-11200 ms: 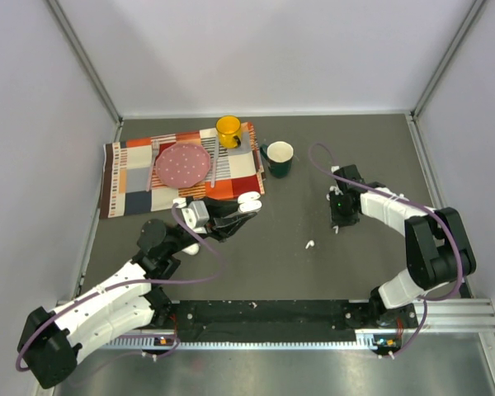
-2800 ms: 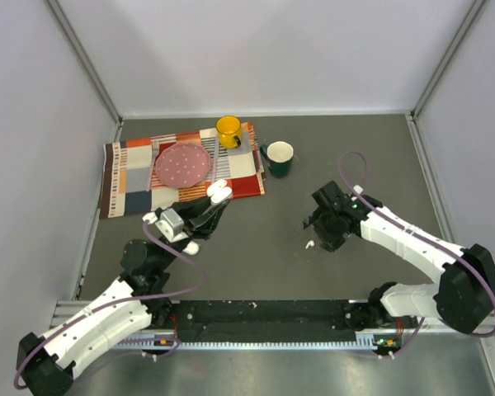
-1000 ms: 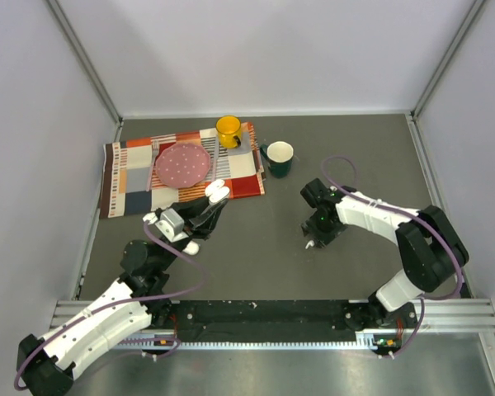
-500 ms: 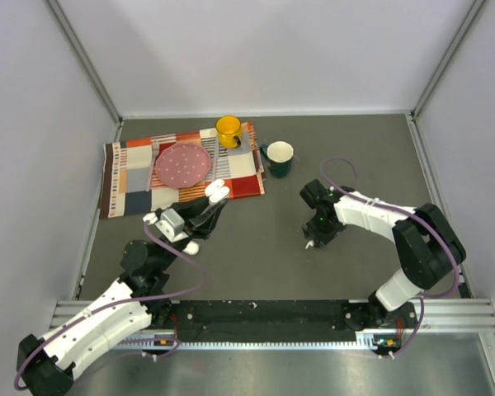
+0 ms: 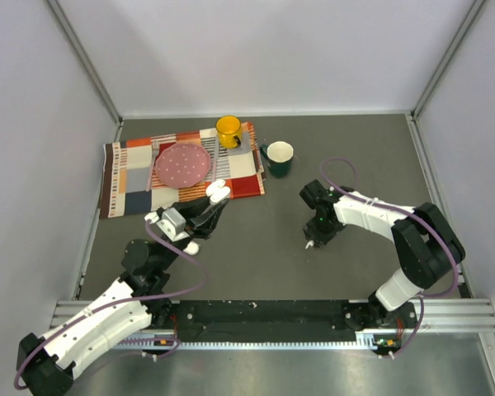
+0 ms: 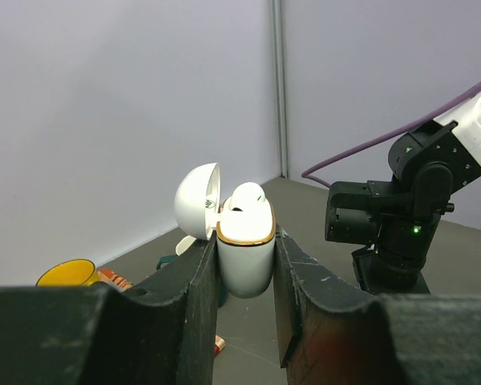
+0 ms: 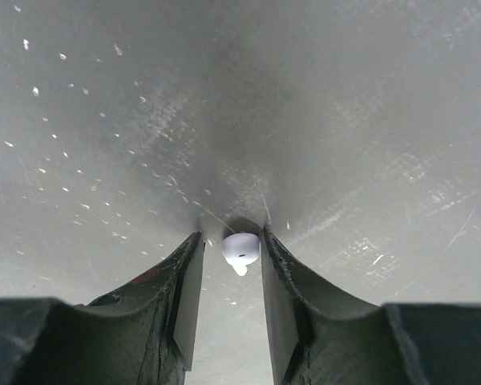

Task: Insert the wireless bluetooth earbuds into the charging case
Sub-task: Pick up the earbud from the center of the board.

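grip on the small smooth white pebble-shaped plastic charging case [image 6: 245, 273] is held by the left gripper [image 6: 245, 250]. its black fingers are pressed against both sides of the body, which is held upright, clear of the dark grey table [image 5: 256, 256]. the rounded lid [image 6: 196, 200] is swung open toward 10 o'clock in the left wrist view. one tiny glossy white plastic earbud [image 6: 247, 198] is seated in the case, its head showing above the gold rim. a second white earbud [image 7: 240, 249] lies on the table between the fingertips of the right gripper [image 7: 231, 241]; whether it is clamped cannot be told. seen from above, the right gripper is found at 3 o'clock of the case, with a white-rimmed dark green mug [image 5: 279, 157] at its 11 o'clock.
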`<state>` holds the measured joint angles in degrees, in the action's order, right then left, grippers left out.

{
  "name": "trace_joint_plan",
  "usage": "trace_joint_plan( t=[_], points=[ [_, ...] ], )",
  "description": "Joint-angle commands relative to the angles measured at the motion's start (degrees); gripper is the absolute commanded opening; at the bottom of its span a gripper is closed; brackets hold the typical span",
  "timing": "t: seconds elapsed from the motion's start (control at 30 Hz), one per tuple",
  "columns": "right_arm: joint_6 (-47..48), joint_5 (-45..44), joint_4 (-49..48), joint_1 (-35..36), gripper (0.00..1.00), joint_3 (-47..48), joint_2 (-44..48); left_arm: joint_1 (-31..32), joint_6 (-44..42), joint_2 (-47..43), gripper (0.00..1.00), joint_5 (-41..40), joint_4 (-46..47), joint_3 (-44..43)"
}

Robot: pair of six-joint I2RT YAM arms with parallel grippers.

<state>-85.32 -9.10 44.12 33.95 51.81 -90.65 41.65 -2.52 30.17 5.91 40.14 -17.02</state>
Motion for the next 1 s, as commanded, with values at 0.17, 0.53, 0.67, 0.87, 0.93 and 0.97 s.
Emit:
trace_joint_plan(
  t=[0.17,0.53,0.67,0.87,0.93,0.97],
  points=[
    [-0.4,-0.9,-0.4,-0.4,0.27,0.0,-0.8,-0.1,0.2,0.1,0.0,-0.4,2.0,0.1],
    [0.9,-0.8,-0.5,-0.4,0.21,0.2,-0.8,-0.1,0.1,0.2,0.0,-0.6,1.9,0.1],
    [2.2,-0.9,-0.6,-0.4,0.19,0.2,-0.5,-0.2,0.0,0.7,0.0,-0.3,2.0,0.1],
    [5.9,-1.2,-2.5,-0.5,0.07,-0.1,0.4,-0.1,0.2,0.8,0.0,-0.2,2.2,0.1],
    [8.3,-1.3,-4.2,-0.5,0.0,-0.4,1.6,-0.1,0.2,0.8,0.0,-0.2,2.2,0.1],
    [8.9,-1.4,-4.6,-0.4,0.0,-0.3,2.0,-0.1,0.2,0.7,0.0,-0.2,2.1,0.0]
  ],
)
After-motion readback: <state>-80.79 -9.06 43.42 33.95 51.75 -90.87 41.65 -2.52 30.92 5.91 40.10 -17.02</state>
